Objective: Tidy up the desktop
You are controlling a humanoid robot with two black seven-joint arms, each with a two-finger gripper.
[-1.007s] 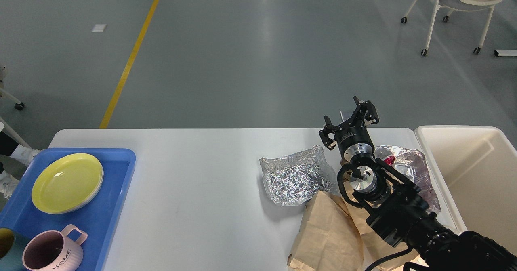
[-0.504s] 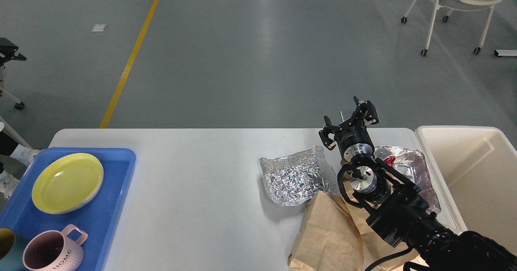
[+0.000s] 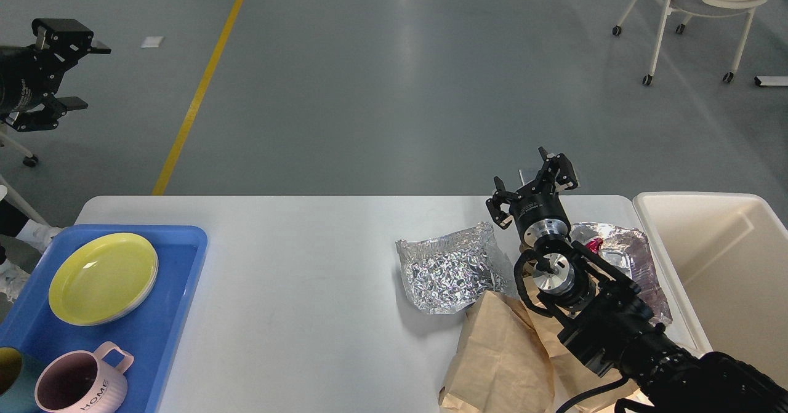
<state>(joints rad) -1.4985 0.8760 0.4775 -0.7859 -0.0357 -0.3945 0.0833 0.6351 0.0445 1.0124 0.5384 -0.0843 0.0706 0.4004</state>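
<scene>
The white desktop spans the lower half of the head view. On its right lie a crumpled sheet of silver foil, a brown paper bag and a second foil sheet with a small red scrap on it. My right gripper hovers open and empty above the table's far edge, just behind the foil. My left gripper is raised at the far left, well above and beyond the table, open with nothing in it.
A blue tray at the left holds a yellow plate, a pink mug and a teal cup. A cream-white bin stands at the table's right end. A wheeled chair stands far right.
My left gripper has come into view at the far left, rising and moving rightward. The right arm and the things on the table have not moved.
</scene>
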